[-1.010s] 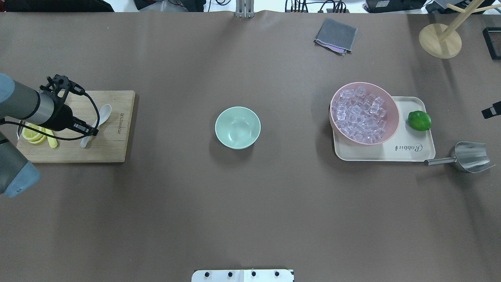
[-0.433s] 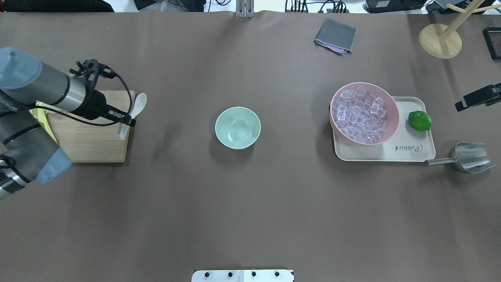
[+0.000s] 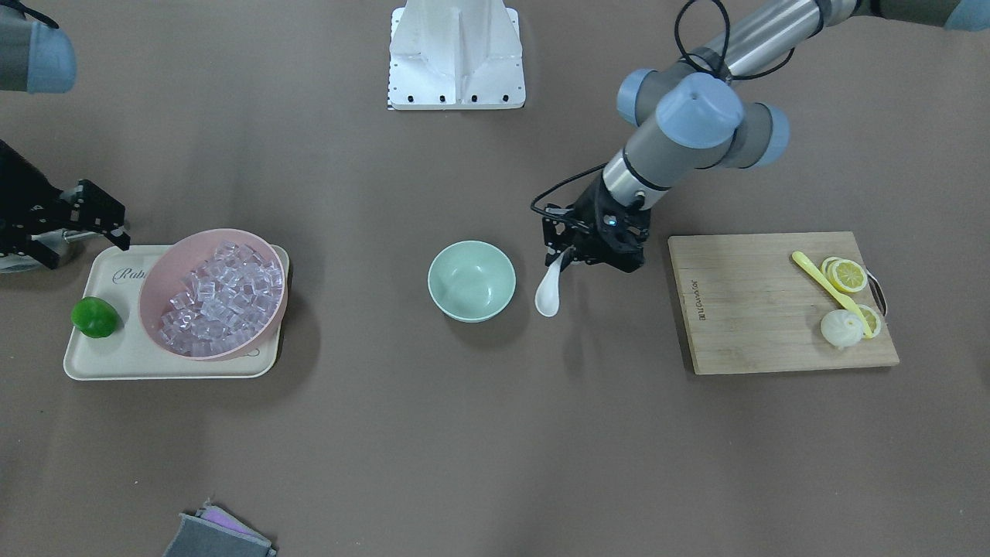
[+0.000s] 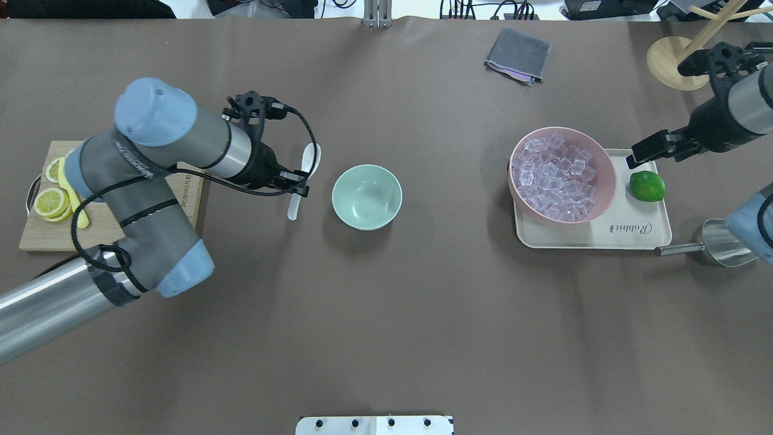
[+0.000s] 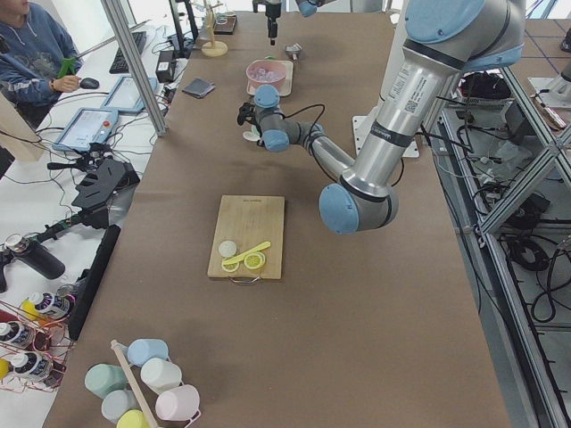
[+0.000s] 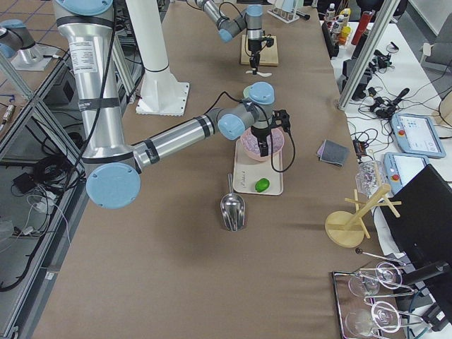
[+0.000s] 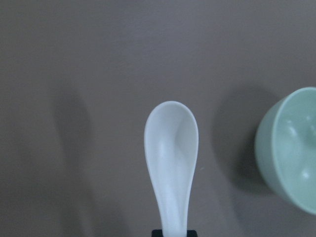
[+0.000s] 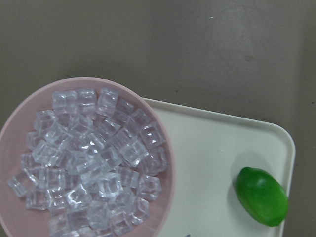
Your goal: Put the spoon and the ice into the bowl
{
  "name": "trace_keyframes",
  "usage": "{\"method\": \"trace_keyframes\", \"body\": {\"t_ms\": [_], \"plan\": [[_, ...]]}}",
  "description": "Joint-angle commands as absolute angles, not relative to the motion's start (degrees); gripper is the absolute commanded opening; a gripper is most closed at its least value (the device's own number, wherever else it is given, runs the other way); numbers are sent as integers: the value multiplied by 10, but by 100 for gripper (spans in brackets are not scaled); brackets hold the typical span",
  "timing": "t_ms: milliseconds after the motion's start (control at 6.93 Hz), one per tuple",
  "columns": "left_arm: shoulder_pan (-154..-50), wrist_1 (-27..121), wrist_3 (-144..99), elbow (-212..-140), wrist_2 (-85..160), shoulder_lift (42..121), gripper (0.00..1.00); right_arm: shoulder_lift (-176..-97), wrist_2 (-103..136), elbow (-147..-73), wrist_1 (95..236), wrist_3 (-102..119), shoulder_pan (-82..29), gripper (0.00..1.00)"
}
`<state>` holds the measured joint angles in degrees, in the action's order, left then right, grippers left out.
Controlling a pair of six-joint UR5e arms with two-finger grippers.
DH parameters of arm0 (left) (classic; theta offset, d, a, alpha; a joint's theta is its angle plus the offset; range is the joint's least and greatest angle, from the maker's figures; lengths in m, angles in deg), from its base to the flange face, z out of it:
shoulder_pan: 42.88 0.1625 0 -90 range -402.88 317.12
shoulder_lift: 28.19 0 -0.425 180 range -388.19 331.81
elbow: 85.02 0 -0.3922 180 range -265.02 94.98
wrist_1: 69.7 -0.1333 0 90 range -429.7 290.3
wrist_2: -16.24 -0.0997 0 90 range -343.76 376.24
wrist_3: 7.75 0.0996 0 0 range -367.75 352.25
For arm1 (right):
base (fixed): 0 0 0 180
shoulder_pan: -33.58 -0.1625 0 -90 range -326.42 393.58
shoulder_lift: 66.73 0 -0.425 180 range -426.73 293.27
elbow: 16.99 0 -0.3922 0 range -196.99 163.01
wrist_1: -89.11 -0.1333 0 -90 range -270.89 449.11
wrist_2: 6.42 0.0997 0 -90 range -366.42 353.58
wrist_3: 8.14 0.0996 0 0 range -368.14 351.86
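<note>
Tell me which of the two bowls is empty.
The small mint-green bowl at the table's middle: nothing lies in it, while the larger pink bowl on the tray is heaped with ice.

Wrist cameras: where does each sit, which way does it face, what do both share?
Left wrist: at the left gripper, facing down at its spoon, bowl beside; the gripper's tip shows.
Right wrist: at the right gripper, facing down at the ice and lime; no robot part shows.
Shared: only the brown table.
</note>
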<state>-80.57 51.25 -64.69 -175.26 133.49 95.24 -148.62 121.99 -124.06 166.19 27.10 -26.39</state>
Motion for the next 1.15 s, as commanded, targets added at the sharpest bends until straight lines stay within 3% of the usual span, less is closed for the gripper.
{"method": "trace_keyframes", "body": {"t_ms": [0, 433, 577, 722, 866, 1010], "plan": [[-756, 481, -680, -1721, 1274, 1026, 0, -1455, 1193, -1222, 1663, 295, -229, 98], [-740, 483, -695, -1714, 1249, 1034, 0, -1416, 1176, -1187, 1662, 320, -207, 98], [-739, 483, -695, -1714, 1248, 1035, 21, -1415, 1175, -1179, 1663, 321, -202, 98], [-740, 484, -695, -1714, 1239, 1035, 70, -1414, 1175, -1178, 1663, 346, -196, 98], [-740, 485, -695, -1714, 1228, 1035, 96, -1410, 1176, -1179, 1663, 398, -189, 98], [-741, 485, -697, -1714, 1228, 1033, 97, -1410, 1176, -1178, 1663, 463, -178, 94]]}}
